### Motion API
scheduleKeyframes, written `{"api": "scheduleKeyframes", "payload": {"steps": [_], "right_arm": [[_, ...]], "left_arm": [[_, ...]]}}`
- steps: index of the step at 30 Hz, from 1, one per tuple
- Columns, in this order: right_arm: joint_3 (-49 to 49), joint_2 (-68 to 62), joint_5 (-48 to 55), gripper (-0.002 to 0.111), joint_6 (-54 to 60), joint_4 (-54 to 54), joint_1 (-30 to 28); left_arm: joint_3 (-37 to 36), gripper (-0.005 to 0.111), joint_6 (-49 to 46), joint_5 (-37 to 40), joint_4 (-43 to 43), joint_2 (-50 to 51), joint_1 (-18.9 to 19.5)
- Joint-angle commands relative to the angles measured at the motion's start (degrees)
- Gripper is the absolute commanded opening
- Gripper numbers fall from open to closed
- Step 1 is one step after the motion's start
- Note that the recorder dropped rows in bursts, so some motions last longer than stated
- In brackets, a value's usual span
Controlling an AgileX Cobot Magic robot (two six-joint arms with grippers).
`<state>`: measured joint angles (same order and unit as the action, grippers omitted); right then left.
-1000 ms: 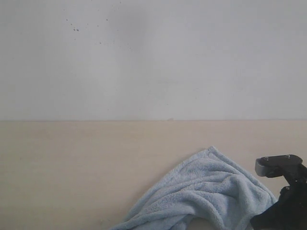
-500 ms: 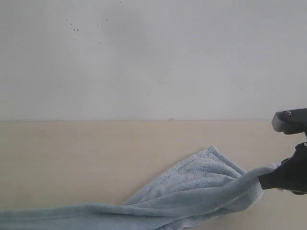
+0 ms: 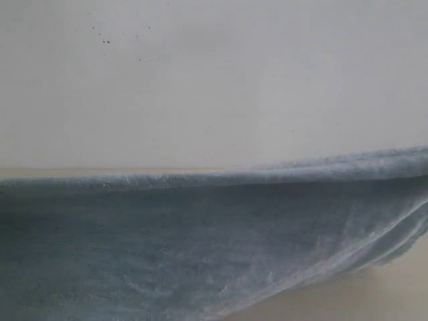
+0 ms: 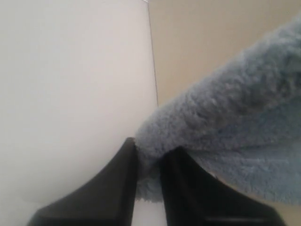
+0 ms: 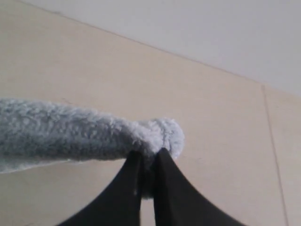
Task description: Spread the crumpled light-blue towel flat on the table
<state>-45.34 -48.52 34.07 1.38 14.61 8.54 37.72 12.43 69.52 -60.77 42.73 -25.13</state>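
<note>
Over the last second the pale light-blue fluffy terry-cloth towel (image 3: pixel 200 247) has gone from a crumpled heap at the near right of the wide, smooth beige surface (image 3: pixel 401 294) to a broad sheet drawn across the whole exterior view. The dark right arm that stood at the right edge has left that view.

The towel now hangs nearest the camera, filling the lower half of the exterior view from left edge to right. Its top edge runs almost level, climbing slightly toward the right, where it stands above the line between surface and wall. Its lower edge slants up toward the right, leaving a bare wedge of surface at the near right corner. Whether that lower edge touches the surface cannot be told.

The black left fingers (image 4: pixel 120 188) are clenched on a thick folded bit of the towel's edge, the pile bulging out just past their tips. The black right fingers (image 5: pixel 164 188) are pinched tight on the rounded end of a rolled part of the towel, with bare surface behind it.

Beyond the towel a thin strip of surface shows at the far left. Behind it rises the plain white wall (image 3: pixel 214 87), marked by a few small dark specks (image 3: pixel 105 40) at its upper left.
</note>
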Motion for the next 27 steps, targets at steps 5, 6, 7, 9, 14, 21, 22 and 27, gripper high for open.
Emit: {"api": "scheduleKeyframes", "payload": {"steps": [5,6,7,9,14,21,22,27], "right_arm": [[-6.28,12.34,13.36,0.0,-3.56,8.94,0.05],[-6.28,14.1,13.36,0.0,-3.56,8.94,0.05],[-6.28,15.47,13.36,0.0,-3.56,9.08,0.05],[-6.28,17.07,13.36,0.0,-3.7,9.37,0.05],[-6.28,19.93,13.81,0.0,-4.99,11.1,0.05],[-6.28,22.69,17.67,0.0,-5.61,13.28,2.32],[-6.28,22.69,19.42,0.0,-5.51,14.41,3.5],[-6.28,20.03,29.43,0.0,-5.37,21.83,11.08]], "left_arm": [[0.39,0.016,-7.06,0.44,7.48,-11.14,-1.62],[1.49,0.016,-7.79,0.44,7.89,-12.38,-1.62],[2.84,0.016,-8.37,0.44,7.89,-12.9,-1.62],[6.22,0.016,-10.07,0.44,8.42,-13.68,-1.62],[16.88,0.016,-16.6,0.44,17.49,-13.68,-1.62],[22.69,0.016,-23.86,0.44,27.75,-13.68,-1.62],[22.38,0.017,-24.24,0.44,28.08,-13.68,-1.62],[18.67,0.017,-25.8,0.44,27.77,-12.04,-1.62]]}}
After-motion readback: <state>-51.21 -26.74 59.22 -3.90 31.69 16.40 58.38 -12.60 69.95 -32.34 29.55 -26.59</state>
